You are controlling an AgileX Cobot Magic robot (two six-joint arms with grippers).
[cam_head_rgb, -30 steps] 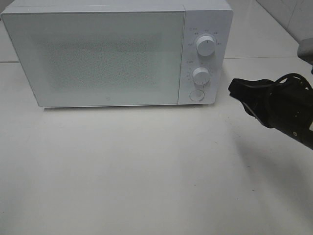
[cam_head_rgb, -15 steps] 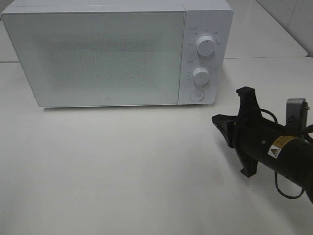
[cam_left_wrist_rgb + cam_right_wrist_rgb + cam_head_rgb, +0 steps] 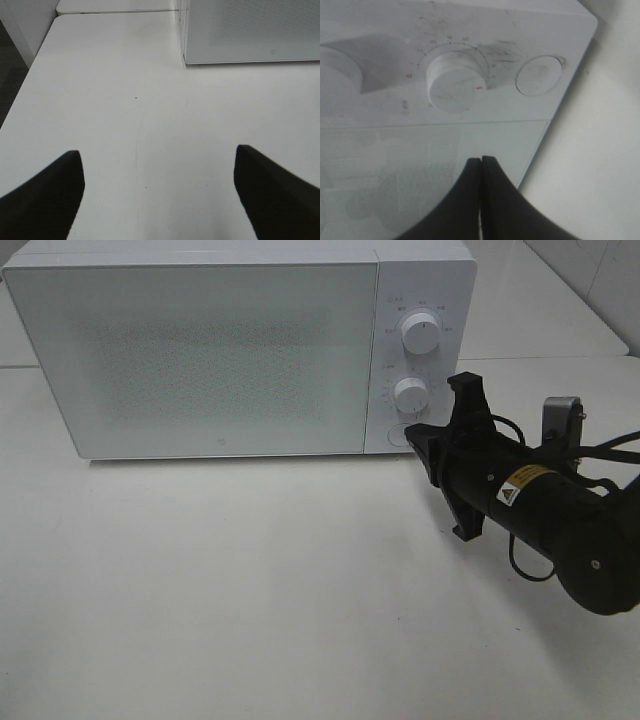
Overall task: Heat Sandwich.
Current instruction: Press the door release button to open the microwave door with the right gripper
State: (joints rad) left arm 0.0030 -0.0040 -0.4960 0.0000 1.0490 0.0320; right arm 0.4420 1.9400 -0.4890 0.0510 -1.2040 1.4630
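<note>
The sandwich is out of view. A white microwave (image 3: 200,350) stands at the back of the table with its door closed. Its panel carries an upper knob (image 3: 420,332), a lower knob (image 3: 411,393) and a round button below them, which my right gripper (image 3: 412,433) covers in the high view. That gripper is shut with nothing in it, its tip right at the panel's bottom. In the right wrist view the shut gripper (image 3: 481,159) points at the door's edge, beside the lower knob (image 3: 455,82) and the round button (image 3: 539,75). My left gripper (image 3: 157,150) is open over bare table.
The white table (image 3: 250,590) stretches in front of the microwave. In the left wrist view the microwave's lower corner (image 3: 250,30) lies ahead, and the table's edge (image 3: 30,65) drops off to a dark floor beside it.
My right arm has rolled and swung in from the right, up to the bottom of the microwave's control panel, staying shut. Nothing else has moved.
</note>
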